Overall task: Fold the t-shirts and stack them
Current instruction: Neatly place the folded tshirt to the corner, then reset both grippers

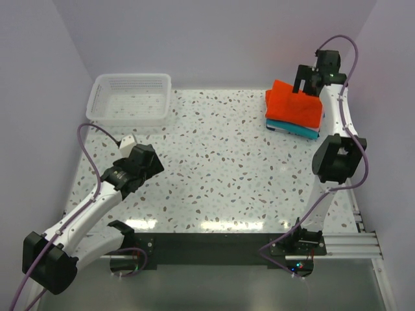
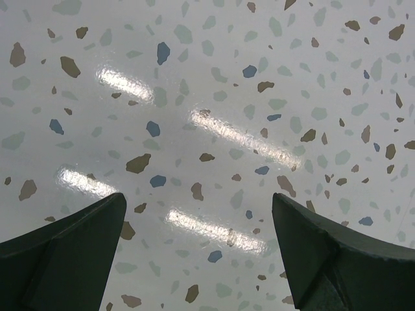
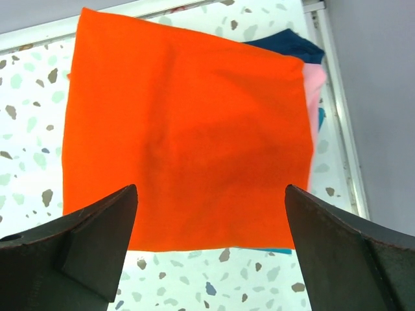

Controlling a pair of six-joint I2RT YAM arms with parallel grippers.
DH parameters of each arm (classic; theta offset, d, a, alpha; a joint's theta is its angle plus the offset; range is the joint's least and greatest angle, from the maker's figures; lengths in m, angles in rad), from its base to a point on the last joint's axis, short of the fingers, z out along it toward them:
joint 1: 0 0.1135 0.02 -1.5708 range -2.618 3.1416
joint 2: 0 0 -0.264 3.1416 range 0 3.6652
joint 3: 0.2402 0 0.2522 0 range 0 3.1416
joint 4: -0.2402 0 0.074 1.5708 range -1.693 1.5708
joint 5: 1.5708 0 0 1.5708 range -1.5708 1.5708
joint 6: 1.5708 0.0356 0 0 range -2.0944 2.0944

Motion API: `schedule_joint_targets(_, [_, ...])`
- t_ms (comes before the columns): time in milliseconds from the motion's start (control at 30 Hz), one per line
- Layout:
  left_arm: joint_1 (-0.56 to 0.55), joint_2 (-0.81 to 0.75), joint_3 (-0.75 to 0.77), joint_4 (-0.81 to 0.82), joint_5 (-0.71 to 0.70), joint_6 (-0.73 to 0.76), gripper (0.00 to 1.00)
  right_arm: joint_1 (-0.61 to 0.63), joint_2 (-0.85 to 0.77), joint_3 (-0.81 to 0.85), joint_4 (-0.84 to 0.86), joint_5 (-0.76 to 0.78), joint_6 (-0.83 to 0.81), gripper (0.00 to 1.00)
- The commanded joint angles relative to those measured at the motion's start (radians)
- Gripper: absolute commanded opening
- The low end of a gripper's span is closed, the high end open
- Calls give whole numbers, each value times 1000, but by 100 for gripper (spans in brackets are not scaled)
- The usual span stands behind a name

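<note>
A folded orange-red t-shirt [image 1: 295, 103] lies on top of a stack at the table's far right, over a pink t-shirt [image 1: 293, 121] and a teal t-shirt [image 1: 295, 127] whose edges peek out below. In the right wrist view the orange-red t-shirt [image 3: 185, 129] fills the middle, with the pink t-shirt's edge [image 3: 315, 91] and a teal strip [image 3: 275, 250] beside it. My right gripper [image 1: 306, 86] hovers over the stack's far edge, open and empty [image 3: 211, 201]. My left gripper [image 1: 146, 159] is open and empty over bare table [image 2: 198, 207] at the left.
A white mesh basket [image 1: 131, 98] stands empty at the far left. The speckled table [image 1: 220, 162] lies between the arms. The table's right edge rail [image 3: 337, 97] runs close beside the stack.
</note>
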Motion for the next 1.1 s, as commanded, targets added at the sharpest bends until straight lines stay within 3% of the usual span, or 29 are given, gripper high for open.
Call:
schedule_joint_targets(0, [0, -10, 39, 35, -6, 17, 100, 2, 21, 11, 34, -83, -17, 99])
schedule_joint_targets(600, [0, -19, 42, 28, -16, 9, 100, 3, 219, 88, 31, 4, -40, 99])
schedule_joint_targets(833, [0, -20, 51, 25, -10, 9, 100, 3, 137, 100, 29, -30, -40, 99])
schedule_joint_targets(1067, [0, -59, 53, 25, 2, 9, 100, 10, -70, -2, 48, -70, -38, 99])
